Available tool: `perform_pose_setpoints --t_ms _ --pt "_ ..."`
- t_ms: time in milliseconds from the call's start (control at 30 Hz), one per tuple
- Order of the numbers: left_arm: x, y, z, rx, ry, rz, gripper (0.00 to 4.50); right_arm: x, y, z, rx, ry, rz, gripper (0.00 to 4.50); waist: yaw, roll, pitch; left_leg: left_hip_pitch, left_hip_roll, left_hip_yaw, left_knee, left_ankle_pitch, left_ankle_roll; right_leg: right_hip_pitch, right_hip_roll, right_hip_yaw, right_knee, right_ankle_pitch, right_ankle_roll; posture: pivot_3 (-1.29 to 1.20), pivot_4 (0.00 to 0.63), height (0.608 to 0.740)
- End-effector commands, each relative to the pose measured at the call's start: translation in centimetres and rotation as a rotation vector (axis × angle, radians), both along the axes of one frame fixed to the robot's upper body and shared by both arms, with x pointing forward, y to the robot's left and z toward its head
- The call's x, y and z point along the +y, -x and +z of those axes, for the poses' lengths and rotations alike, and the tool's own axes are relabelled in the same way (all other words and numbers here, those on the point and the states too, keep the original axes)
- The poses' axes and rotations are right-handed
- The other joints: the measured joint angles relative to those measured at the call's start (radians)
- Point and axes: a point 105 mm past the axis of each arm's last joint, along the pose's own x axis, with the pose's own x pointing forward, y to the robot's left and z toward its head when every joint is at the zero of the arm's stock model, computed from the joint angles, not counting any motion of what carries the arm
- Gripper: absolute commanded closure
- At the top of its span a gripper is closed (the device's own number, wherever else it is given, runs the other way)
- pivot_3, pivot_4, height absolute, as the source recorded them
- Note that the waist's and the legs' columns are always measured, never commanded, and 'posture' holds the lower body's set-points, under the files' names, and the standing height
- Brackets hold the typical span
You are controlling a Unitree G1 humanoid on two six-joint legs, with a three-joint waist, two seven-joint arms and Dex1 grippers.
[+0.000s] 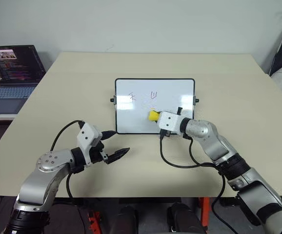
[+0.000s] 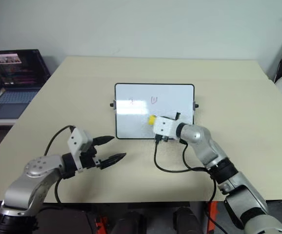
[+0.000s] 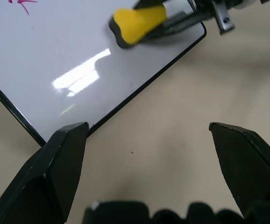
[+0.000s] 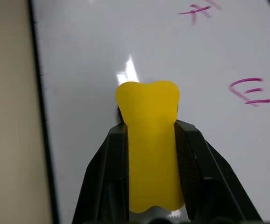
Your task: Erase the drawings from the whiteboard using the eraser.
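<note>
Laptop (image 1: pixel 11 78) is sitting off the counter's left edge, not involved. Left tool (image 1: pixel 112 143) is hovering over the counter (image 1: pixel 58 107) just off the whiteboard's near-left corner, fingers spread wide, gripping nothing.

Whiteboard (image 1: pixel 131 119) is standing tilted mid-counter, long axis running left-right, black frame, a small knob on each short side. Drawings: a pink/red scribble (image 1: pixel 133 97) in the upper left part, a purple one (image 1: pixel 154 96) just to its right near the upper middle. In the right wrist view they are showing as a crossed mark (image 4: pixel 198 10) and an E-like mark (image 4: pixel 250 91). No green mark that I can make out.

Right tool (image 4: pixel 151 133) is clamped shut on the eraser (image 1: pixel 153 115), yellow block squeezed between both black fingers (image 4: pixel 109 172), its free end sticking out past the tips. Eraser is sitting over the lower-middle, bare part of the board; cannot tell for sure whether its dark underside is touching the surface.

Key relation: both scribbles are sitting above the eraser, toward the board's top edge, the purple one nearly straight up and nearer, the pink/red one further left. Right arm is the one placed for it; next stroke likely needs pushing the eraser up the board and slightly left, pressed flat.
</note>
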Motion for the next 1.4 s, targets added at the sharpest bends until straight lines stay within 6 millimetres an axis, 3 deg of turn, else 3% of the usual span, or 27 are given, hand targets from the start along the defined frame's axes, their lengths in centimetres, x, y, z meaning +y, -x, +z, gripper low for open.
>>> perform_pose_setpoints --t_ms 33,167,367,500,733,967,1400 --pt "-0.2 -0.1 1.0 -0.043 -0.004 -0.011 0.0 -0.7 0.0 -1.0 0.024 0.03 -0.035 3.49 0.0 0.0 0.0 0.0 0.0 0.0 0.0 0.0 0.0 0.0 0.0 0.0 0.0 0.0 0.0 0.0 0.15 0.74" --pt "-0.1 -0.2 1.1 -0.048 0.0 -0.002 0.0 -0.6 -0.9 3.0 -0.004 -0.205 -0.118 3.49 -0.001 0.0 0.0 0.0 0.001 0.0 0.0 0.0 0.0 -0.001 0.0 0.0 0.0 0.0 0.0 0.0 0.15 0.74" --pt "1.0 -0.7 1.6 -0.085 0.05 0.077 0.0 -1.8 2.2 6.4 0.136 -0.492 -0.102 3.49 0.004 0.0 0.0 -0.007 0.0 -0.003 0.0 -0.001 -0.001 -0.005 -0.001 -0.001 -0.001 0.0 0.0 0.0 0.15 0.74" --pt "2.0 -1.3 2.3 -0.114 0.089 0.147 0.0 -3.0 4.0 6.6 0.181 -0.529 -0.119 3.49 0.003 0.0 0.0 -0.016 0.0 -0.004 0.0 -0.001 -0.002 -0.012 -0.001 -0.002 -0.003 0.0 0.0 0.0 0.15 0.74" --pt "2.0 -1.5 2.7 -0.115 0.1 0.155 0.0 -4.5 6.2 4.7 0.265 -0.54 -0.161 3.49 0.002 0.0 0.0 -0.017 0.0 -0.002 -0.001 -0.002 -0.002 -0.014 -0.001 -0.001 -0.004 0.0 0.0 0.0 0.15 0.74" --pt "1.6 -1.5 2.8 -0.118 0.103 0.153 0.0 -5.5 5.7 4.5 0.213 -0.63 -0.243 3.49 0.0 0.0 0.0 -0.016 0.001 -0.001 0.0 -0.002 -0.002 -0.014 -0.001 -0.001 -0.003 -0.001 0.001 0.0 0.15 0.74" --pt "1.1 -1.7 3.7 -0.137 0.122 0.157 0.0 -5.0 5.0 5.6 0.165 -0.669 -0.219 3.49 0.001 0.0 0.0 -0.016 0.0 -0.001 0.0 -0.002 -0.002 -0.014 -0.001 -0.001 -0.002 -0.001 0.001 0.0 0.15 0.74"
